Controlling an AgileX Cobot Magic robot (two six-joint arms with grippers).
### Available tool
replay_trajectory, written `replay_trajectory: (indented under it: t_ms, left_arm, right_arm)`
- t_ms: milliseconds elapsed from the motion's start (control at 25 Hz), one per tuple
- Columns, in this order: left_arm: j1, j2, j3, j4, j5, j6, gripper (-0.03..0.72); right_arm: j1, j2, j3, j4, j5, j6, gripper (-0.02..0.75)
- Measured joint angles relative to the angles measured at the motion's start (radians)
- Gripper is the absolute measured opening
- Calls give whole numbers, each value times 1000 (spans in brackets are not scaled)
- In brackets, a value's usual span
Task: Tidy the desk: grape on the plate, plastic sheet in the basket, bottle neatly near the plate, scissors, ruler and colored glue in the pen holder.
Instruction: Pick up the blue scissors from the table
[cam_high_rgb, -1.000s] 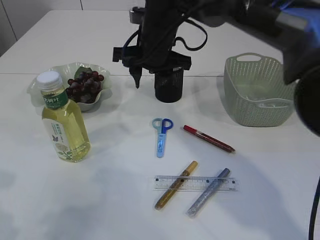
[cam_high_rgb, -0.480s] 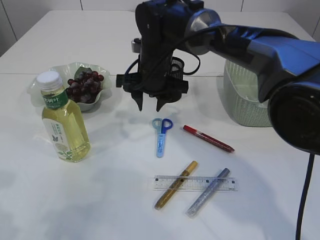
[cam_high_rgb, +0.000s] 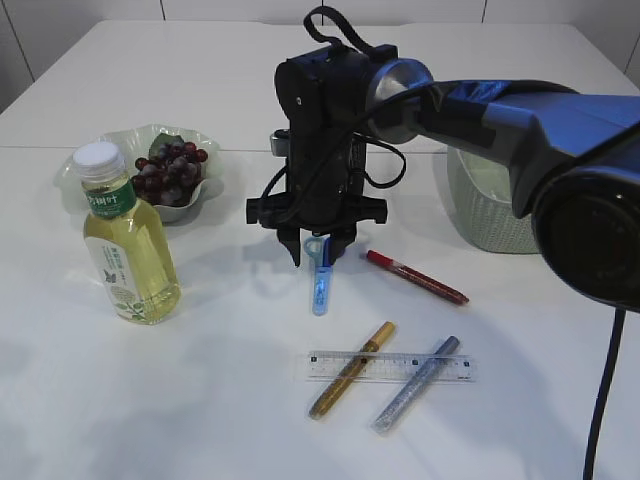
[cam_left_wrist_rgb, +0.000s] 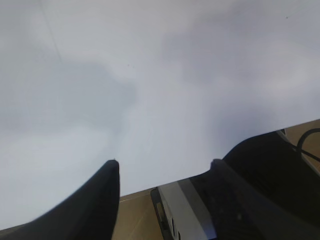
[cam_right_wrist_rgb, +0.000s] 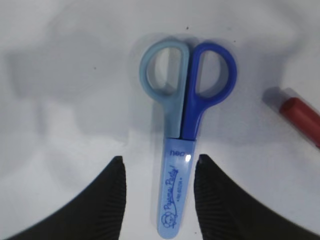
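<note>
Three views split the scene unevenly. Only the exterior view takes in the whole table (cam_high_rgb: 120, 400): going left to right, the bottle (cam_high_rgb: 124, 243) stands upright at nine o'clock with the plate (cam_high_rgb: 80, 170) of grapes (cam_high_rgb: 167, 172) just behind it, the scissors (cam_high_rgb: 321, 276) lie at the centre, the red glue pen (cam_high_rgb: 417, 277) sits at about three o'clock of them, and the basket (cam_high_rgb: 500, 200) stands at two o'clock. Nearer the camera, at six o'clock, the gold glue pen (cam_high_rgb: 351, 370) and the silver glue pen (cam_high_rgb: 417, 384) lie across the clear ruler. The pen holder is mostly hidden behind the arm, so little can be said of it. The left wrist view shows none of this, only blurred bare white surface between the left gripper (cam_left_wrist_rgb: 165, 172) fingers, which stand apart and hold nothing. The right wrist view alone gives the close detail: the scissors' pale blue and dark blue loops point to twelve o'clock, the sheathed blade runs toward six, and the red pen's end shows at three o'clock. The right gripper (cam_right_wrist_rgb: 159, 172) has its jaws apart, one finger on either side of the sheath, neither visibly touching it. In the exterior view this gripper hangs over the scissors' handle end.
</note>
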Motion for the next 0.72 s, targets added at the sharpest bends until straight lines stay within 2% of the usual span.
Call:
replay_trajectory:
  t_ms: [720]
  left_arm:
    - [0, 0, 0, 0, 0, 0, 415]
  right_arm:
    - [-7, 9, 2, -45, -3, 0, 365]
